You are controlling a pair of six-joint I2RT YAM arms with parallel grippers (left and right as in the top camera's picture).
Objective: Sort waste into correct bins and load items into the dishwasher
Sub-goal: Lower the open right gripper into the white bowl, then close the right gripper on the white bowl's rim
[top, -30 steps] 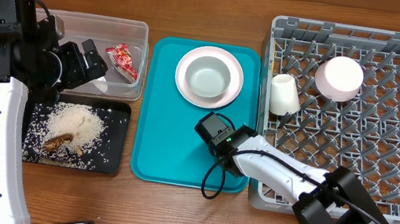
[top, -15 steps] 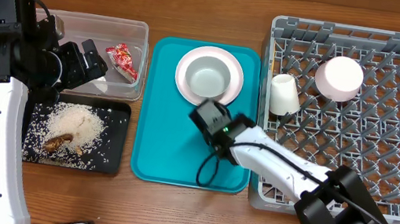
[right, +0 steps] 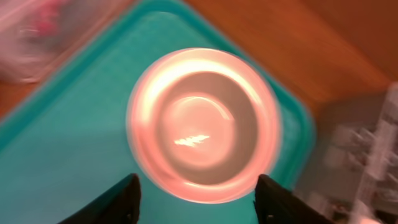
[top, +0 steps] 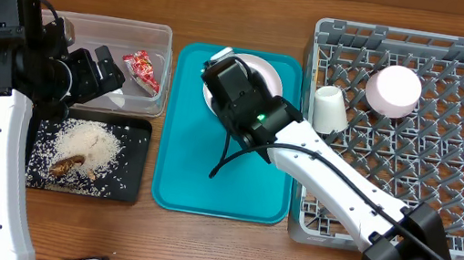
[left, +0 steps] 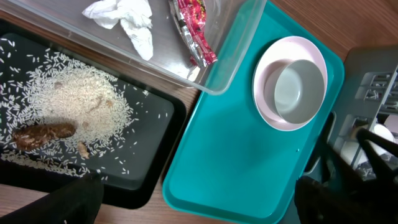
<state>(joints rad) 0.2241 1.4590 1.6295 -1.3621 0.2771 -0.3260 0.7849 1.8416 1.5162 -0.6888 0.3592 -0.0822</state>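
One right gripper (right: 198, 194) now over bowl (right: 205, 134).

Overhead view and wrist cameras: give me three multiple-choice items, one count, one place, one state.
1. Things in the rack: A none; B two; C four.
2. The grey bowl sits: A in the rack; B on the pink plate; C in the right gripper.
3. The right gripper's jaws are: A open; B shut on the bowl; C shut on the plate.
Answers: 1 B, a white cup and a pink bowl lie there. 2 B, the plate rings it. 3 A, the fingers stand wide apart above the bowl.
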